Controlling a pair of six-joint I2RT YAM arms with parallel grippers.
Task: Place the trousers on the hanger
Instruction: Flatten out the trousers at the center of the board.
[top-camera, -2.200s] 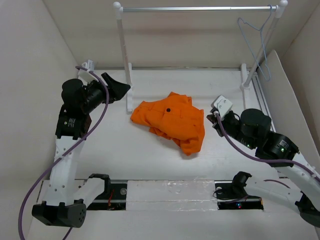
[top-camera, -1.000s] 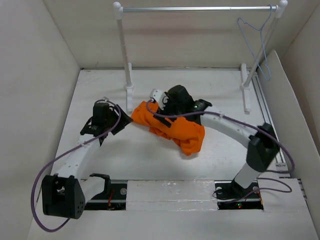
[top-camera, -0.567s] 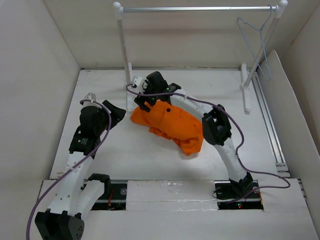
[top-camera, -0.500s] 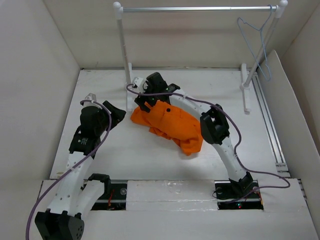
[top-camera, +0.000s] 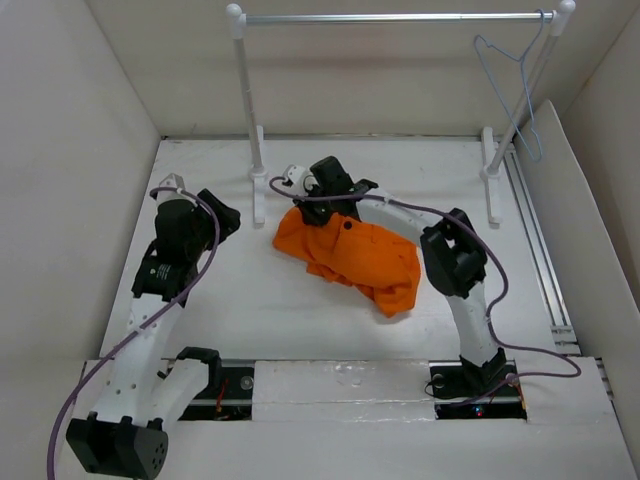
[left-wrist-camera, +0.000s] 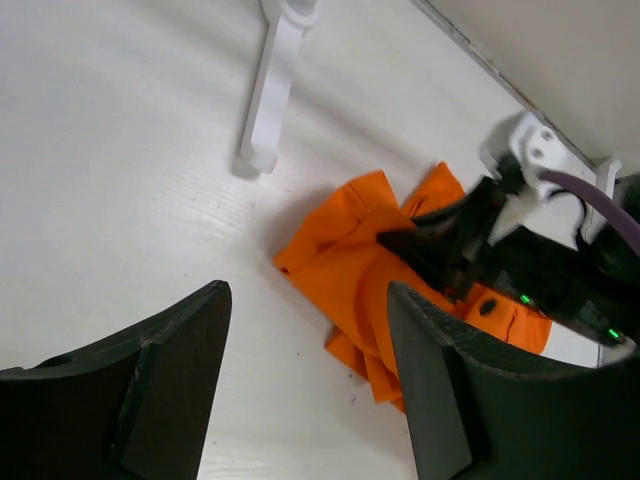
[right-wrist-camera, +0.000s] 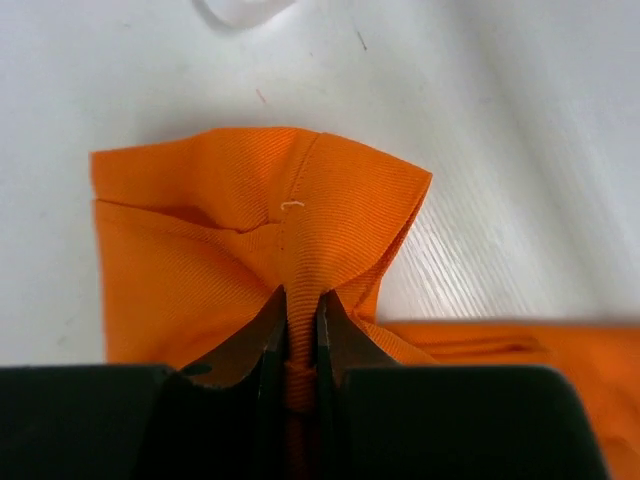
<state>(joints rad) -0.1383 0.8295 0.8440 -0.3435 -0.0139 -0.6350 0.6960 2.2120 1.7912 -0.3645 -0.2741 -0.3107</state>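
The orange trousers (top-camera: 352, 255) lie crumpled mid-table; they also show in the left wrist view (left-wrist-camera: 352, 262) and the right wrist view (right-wrist-camera: 250, 230). My right gripper (top-camera: 320, 207) is shut on a fold at their far left edge, seen pinched between the fingers in the right wrist view (right-wrist-camera: 297, 322). My left gripper (top-camera: 222, 215) is open and empty, to the left of the trousers; in its wrist view (left-wrist-camera: 305, 385) the trousers show beyond its fingers. The pale wire hanger (top-camera: 512, 95) hangs from the right end of the rail, far from both grippers.
A white-posted metal rail (top-camera: 400, 17) spans the back of the table; its left post (top-camera: 250, 130) and foot stand just left of the trousers, and its right post (top-camera: 500, 140) is at the far right. White walls enclose the table on three sides.
My right gripper has closed on the trousers' far left edge and pulled the cloth slightly right and toward the front. My left arm drew back to the left and now points at the trousers.
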